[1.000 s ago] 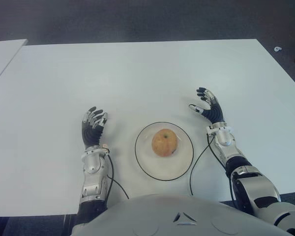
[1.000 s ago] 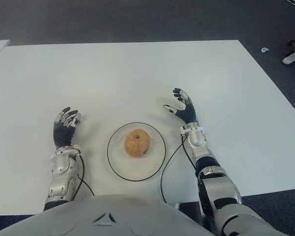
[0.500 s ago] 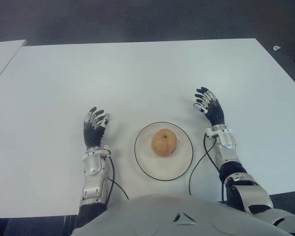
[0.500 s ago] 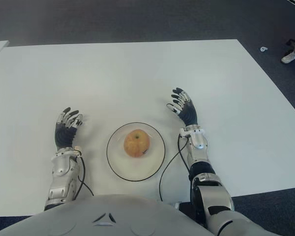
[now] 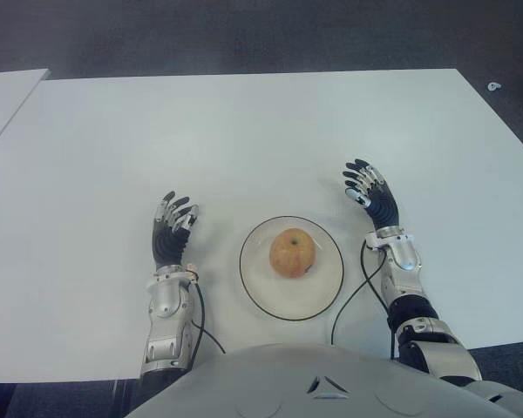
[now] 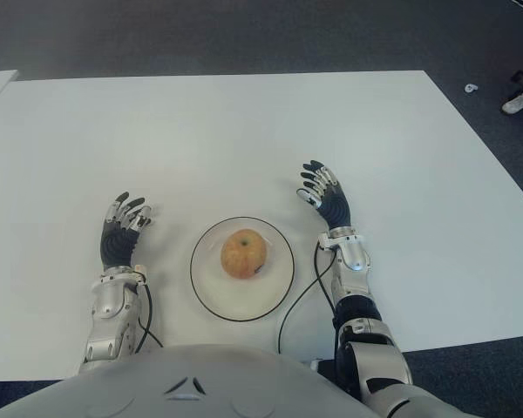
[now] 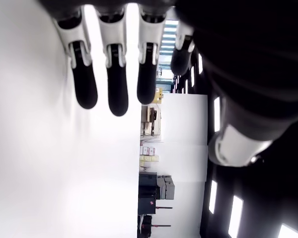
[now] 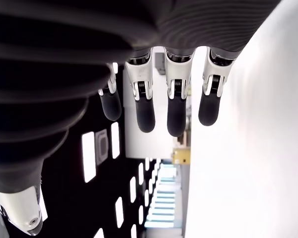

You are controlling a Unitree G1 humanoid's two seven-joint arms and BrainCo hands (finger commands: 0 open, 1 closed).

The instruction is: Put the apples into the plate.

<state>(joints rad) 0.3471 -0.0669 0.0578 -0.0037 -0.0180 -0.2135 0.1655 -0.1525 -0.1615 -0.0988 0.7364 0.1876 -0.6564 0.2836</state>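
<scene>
The apple [image 5: 292,252] sits in the middle of the plate [image 5: 254,292] on the white counter [image 5: 244,131]. The right robot hand [image 5: 372,198] has drawn back a little toward the robot and now shows beside the plate, fingers spread, holding nothing. The left robot hand [image 5: 169,233] shows on the other side, also wide and empty. I judge the task finished.

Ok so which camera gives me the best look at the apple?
Either eye view: the apple sits in full sight in the plate, between the open left robot hand and right robot hand. Both wrist views show only the hand, table and room beyond, no apple.
</scene>
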